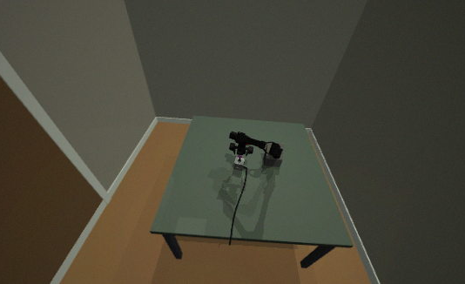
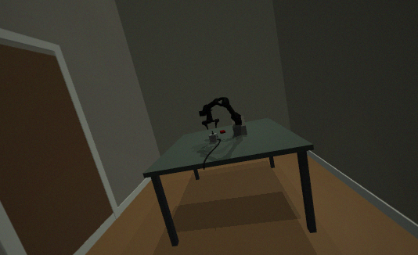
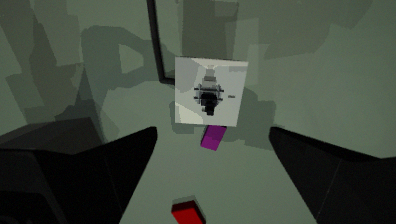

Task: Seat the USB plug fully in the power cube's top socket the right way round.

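Observation:
A white power cube (image 3: 229, 75) (image 1: 239, 162) (image 2: 212, 138) stands on the green table (image 1: 294, 205) (image 2: 264, 141). A dark USB plug (image 3: 210, 98) sticks up from the socket on its top face. My gripper (image 3: 212, 132) (image 1: 240, 151) (image 2: 210, 125) is open and empty. It hangs above the cube and points down, with the cube and plug between and just beyond the two black fingers in the wrist view. A black cable (image 3: 157, 40) (image 1: 238, 205) (image 2: 208, 156) runs from the cube to the table's front edge and hangs over it.
A small purple block (image 3: 214, 138) lies on the table right beside the cube. A red block (image 3: 187, 213) (image 2: 222, 131) lies a little further off, towards the arm's base (image 1: 272, 153) (image 2: 239, 130). Walls stand close behind and to both sides.

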`<state>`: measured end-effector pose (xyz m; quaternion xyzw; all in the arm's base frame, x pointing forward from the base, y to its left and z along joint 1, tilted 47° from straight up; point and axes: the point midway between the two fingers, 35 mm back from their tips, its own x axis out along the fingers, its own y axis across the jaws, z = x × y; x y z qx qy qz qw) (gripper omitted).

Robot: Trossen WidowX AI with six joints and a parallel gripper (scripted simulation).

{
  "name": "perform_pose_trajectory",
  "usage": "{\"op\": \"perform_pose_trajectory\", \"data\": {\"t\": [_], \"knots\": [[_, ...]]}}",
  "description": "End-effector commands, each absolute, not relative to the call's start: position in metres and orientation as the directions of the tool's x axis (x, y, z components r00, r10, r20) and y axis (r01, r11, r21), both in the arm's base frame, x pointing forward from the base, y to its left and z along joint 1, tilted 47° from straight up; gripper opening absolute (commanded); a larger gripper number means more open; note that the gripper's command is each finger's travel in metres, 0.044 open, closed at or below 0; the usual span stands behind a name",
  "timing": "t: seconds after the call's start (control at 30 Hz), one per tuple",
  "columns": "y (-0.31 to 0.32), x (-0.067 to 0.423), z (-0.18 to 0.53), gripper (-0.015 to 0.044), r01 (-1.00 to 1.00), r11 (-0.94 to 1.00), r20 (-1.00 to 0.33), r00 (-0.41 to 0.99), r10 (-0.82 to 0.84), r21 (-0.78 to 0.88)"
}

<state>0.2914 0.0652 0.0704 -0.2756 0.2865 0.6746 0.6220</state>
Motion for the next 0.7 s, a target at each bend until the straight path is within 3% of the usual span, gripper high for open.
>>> {"op": "perform_pose_trajectory", "data": {"t": [0.0,0.67], "knots": [[0.0671,0.2924,0.0765,0.044,-0.992,-0.014,-0.687,-0.099,0.72,0.128],[0.0749,0.2912,0.0694,0.044,-0.992,-0.015,-0.687,-0.099,0.72,0.128]]}}
